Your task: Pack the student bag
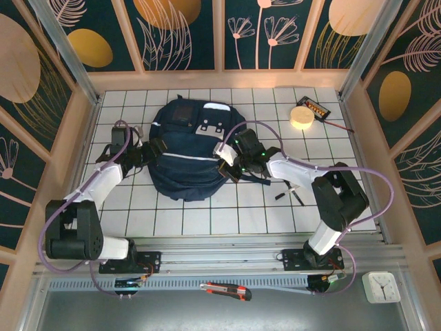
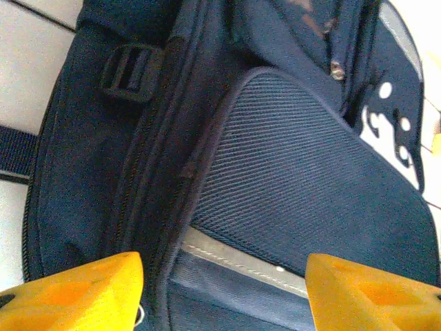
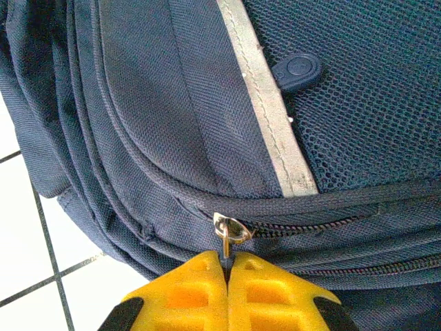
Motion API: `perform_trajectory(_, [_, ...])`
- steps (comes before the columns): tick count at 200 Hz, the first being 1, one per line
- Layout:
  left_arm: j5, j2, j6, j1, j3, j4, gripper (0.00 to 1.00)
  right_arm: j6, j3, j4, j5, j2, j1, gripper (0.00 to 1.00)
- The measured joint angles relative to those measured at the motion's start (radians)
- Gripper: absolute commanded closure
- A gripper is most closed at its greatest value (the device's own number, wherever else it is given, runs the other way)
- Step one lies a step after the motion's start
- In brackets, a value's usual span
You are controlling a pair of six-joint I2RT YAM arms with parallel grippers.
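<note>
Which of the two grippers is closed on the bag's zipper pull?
The right gripper: it is pinched shut on the metal zipper pull of the student bag. The left gripper is open, spread wide over the bag's side.

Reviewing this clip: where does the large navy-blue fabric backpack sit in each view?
Top external: large navy-blue fabric backpack lies centre-left on the white tiled table.
Left wrist: backpack lies beneath the open left end effector.
Right wrist: backpack spans the upper part; right end effector pinches its metal zipper pull.
Shared landmark: pale reflective stripe.
</note>
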Motion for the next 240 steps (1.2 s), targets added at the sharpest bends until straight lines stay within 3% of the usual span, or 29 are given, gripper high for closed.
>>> perform_trajectory(45, [-0.037, 0.05, -0.005, 0.005, 0.026, -0.091, 0.36, 0.0, 0.0, 0.0, 0.0, 0.0, 0.0, 1.0])
perform_trajectory(104, [-0.017, 0.131, -0.005, 0.005, 0.049, -0.065, 0.46, -0.001, 0.01, -0.007, -0.004, 0.0, 0.0, 1.0])
perform_trajectory(112, [-0.013, 0.146, -0.006, 0.005, 0.052, -0.062, 0.55, -0.002, 0.01, -0.007, -0.005, 0.0, 0.0, 1.0])
perform_trajectory(129, [-0.001, 0.17, -0.002, 0.005, 0.065, -0.059, 0.87, -0.004, 0.01, -0.007, -0.008, 0.0, 0.0, 1.0])
perform_trajectory(138, [0.01, 0.18, -0.003, 0.006, 0.072, -0.058, 1.0, -0.004, 0.011, -0.008, -0.008, 0.0, 0.0, 1.0])
perform_trajectory(185, [0.072, 0.182, -0.085, 0.012, 0.034, 0.049, 1.0, -0.02, 0.016, -0.027, 0.005, 0.0, -0.002, 1.0])
perform_trajectory(240, [0.037, 0.065, -0.242, -0.008, -0.075, 0.161, 1.0, 0.008, 0.037, -0.083, 0.059, -0.017, 0.043, 1.0])
